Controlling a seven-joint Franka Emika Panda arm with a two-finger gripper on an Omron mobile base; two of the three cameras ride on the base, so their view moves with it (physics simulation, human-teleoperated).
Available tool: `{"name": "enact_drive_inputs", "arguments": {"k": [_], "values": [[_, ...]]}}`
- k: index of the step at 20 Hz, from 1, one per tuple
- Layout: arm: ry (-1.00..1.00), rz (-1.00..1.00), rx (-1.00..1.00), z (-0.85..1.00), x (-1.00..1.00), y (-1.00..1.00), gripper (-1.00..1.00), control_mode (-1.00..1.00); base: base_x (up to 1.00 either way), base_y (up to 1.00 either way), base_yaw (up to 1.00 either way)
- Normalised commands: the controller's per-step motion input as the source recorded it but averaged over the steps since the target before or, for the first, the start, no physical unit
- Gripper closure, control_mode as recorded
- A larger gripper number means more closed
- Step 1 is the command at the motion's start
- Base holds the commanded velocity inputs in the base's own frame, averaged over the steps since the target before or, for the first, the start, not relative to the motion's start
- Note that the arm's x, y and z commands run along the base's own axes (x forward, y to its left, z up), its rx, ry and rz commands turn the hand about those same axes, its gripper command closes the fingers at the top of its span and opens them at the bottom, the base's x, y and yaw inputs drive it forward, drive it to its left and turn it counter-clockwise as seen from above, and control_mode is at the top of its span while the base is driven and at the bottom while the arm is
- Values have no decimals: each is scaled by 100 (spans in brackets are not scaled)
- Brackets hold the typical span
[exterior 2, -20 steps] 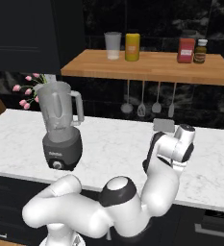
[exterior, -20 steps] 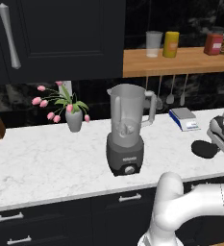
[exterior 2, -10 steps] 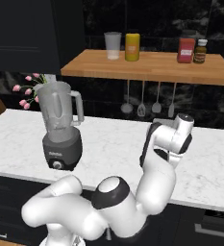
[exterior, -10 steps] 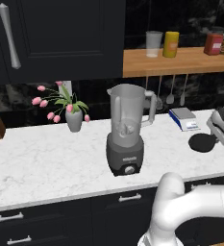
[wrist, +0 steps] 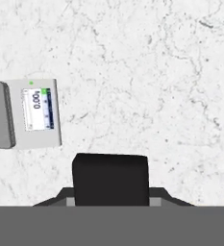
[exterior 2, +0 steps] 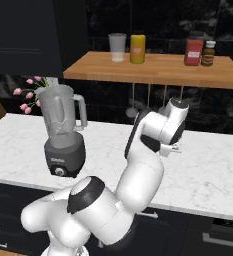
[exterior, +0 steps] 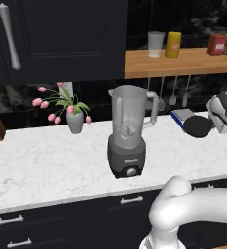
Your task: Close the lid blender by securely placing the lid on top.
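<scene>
While raised above the surface [exterior: 51, 160], claw [exterior: 217, 114] clenched on lid [exterior: 198, 126], off beside the scale [wrist: 36, 113], well right of the open-topped blender [exterior: 128, 131].

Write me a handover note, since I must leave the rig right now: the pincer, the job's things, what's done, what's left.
Pincer: shut on the lid, gripping it at its edge.
Lid: in the pincer, at the right end of the counter, beside the kitchen scale; it looks raised off the marble.
Blender: upright mid-counter, jar open on top, well to the left of the lid.
Done: lid grasped.
Left: carry the lid over the jar, set it on the rim, let go.
</scene>
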Motion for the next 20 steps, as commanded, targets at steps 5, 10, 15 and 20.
{"name": "enact_drive_inputs", "arguments": {"k": [5,10,15,20], "values": [[-14,-2,2,100,0,76,100,-100,0,0,0],[-7,0,10,100,-12,66,100,-100,0,0,0],[0,0,25,100,-68,14,100,-100,0,0,0],[0,1,28,100,-58,9,100,-100,0,0,0]]}}
